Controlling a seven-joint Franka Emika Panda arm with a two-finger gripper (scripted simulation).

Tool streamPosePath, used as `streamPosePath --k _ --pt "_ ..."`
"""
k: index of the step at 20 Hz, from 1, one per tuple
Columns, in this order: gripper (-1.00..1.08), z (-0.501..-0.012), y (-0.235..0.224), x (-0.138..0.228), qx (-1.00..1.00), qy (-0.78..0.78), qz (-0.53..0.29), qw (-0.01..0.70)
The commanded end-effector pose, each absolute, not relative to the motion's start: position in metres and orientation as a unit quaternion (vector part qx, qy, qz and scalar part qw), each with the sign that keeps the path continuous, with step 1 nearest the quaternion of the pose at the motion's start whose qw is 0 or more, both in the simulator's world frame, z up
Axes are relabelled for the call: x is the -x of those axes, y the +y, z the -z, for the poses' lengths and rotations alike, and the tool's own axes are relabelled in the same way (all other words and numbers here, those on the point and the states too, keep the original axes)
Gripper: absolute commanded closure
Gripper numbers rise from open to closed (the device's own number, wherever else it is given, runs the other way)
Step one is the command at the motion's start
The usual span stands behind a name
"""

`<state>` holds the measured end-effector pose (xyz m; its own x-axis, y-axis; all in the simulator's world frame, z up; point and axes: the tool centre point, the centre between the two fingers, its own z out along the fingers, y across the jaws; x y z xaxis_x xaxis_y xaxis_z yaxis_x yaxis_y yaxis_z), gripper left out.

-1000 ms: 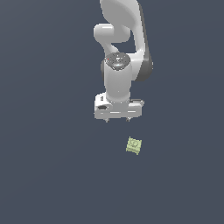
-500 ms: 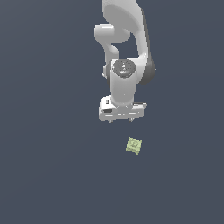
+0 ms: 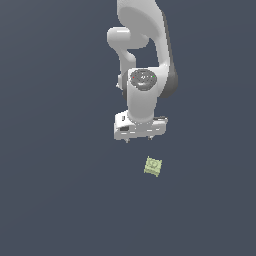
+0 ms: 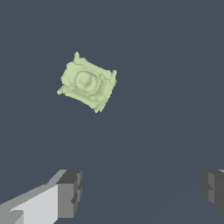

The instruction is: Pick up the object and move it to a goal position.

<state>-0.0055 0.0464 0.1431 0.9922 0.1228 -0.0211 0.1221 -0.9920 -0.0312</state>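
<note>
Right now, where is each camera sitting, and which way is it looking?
Exterior view: sits off the arm, high up, looking down at the dark floor; shows the white arm and its end effector, with the small yellow-green object lying apart from it.
Wrist view: rides on the wrist, looking past two grey fingertips, spread wide, toward the floor; the object lies beyond them, not between them.
Shared: both see the object, the floor and the end effector.

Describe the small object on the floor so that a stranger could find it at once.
Start at the white robot arm and follow it down to its end effector. Just below, toward the exterior view's right, lies a small pale yellow-green block with a ring mark on top. It is the only loose thing on the dark surface.
</note>
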Motion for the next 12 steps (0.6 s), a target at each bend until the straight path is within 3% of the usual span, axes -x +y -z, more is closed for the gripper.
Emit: streamPosePath --k 1,12 --pt "-0.92 -0.142 0.048 0.003 0.997 -0.079 -0.011 0.014" --pt "-0.92 -0.13 0.065 -0.017 0.977 -0.215 -0.01 0.008"
